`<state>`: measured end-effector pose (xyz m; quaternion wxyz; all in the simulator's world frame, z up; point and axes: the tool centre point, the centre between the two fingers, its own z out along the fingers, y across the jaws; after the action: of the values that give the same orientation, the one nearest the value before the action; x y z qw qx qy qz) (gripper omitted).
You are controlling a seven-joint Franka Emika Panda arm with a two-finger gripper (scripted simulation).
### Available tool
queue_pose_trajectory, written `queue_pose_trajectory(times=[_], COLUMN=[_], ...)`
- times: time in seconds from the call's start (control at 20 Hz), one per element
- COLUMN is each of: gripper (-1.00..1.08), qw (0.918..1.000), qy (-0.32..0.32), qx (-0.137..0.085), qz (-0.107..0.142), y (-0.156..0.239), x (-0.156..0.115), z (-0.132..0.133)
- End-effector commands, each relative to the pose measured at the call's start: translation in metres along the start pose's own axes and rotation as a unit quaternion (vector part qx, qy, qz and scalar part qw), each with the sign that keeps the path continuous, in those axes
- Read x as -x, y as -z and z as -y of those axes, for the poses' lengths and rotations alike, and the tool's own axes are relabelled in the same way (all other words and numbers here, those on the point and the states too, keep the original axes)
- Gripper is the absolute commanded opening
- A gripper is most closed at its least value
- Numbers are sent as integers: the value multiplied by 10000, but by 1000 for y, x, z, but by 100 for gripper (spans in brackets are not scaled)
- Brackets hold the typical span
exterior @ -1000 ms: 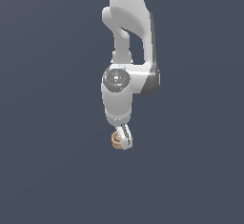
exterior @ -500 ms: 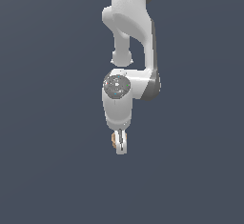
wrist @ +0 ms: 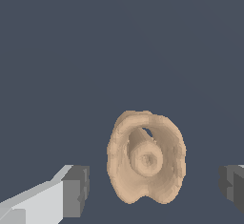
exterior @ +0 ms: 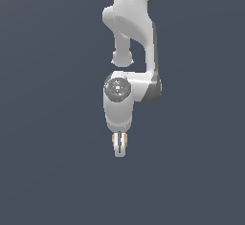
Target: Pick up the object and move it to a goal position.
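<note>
The object (wrist: 147, 163) is a small tan, wood-coloured round piece with a raised knob in its middle. In the wrist view it lies between my two fingers, with a gap of dark ground on either side of it. My gripper (wrist: 155, 186) is open, with a light finger (wrist: 71, 192) on one side and a dark pad (wrist: 232, 184) on the other, neither touching the piece. In the exterior view the gripper (exterior: 119, 147) hangs straight down below the white arm. Only a thin orange-tan sliver of the object (exterior: 114, 138) shows beside the fingers.
A flat, uniform dark blue-grey ground (exterior: 52, 171) fills both views. The arm's white links (exterior: 131, 23) rise to the top edge of the exterior view. No goal marker shows.
The gripper has sunk a little lower in the exterior view and drifted slightly toward that view's left. The elbow and wrist joints have come down with it.
</note>
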<state>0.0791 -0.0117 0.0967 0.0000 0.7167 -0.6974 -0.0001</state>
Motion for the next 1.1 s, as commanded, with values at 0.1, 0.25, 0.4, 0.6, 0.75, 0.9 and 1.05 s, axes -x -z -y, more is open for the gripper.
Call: queue_pose_trajectory(times=[0.1, 0.25, 0.4, 0.6, 0.75, 0.9, 1.05], gripper=[100, 100, 100, 100, 100, 100, -100], qw=[10000, 10000, 10000, 10000, 10000, 10000, 10000], qy=[0, -4, -14, -25, -25, -25, -25], qx=[0, 0, 0, -1, -1, -1, -1], qz=[0, 0, 0, 0, 0, 0, 0], y=[-2, -10, -26, -46, -51, -50, -50], x=[0, 0, 0, 0, 0, 0, 0], z=[0, 0, -1, -1, -1, 0, 0])
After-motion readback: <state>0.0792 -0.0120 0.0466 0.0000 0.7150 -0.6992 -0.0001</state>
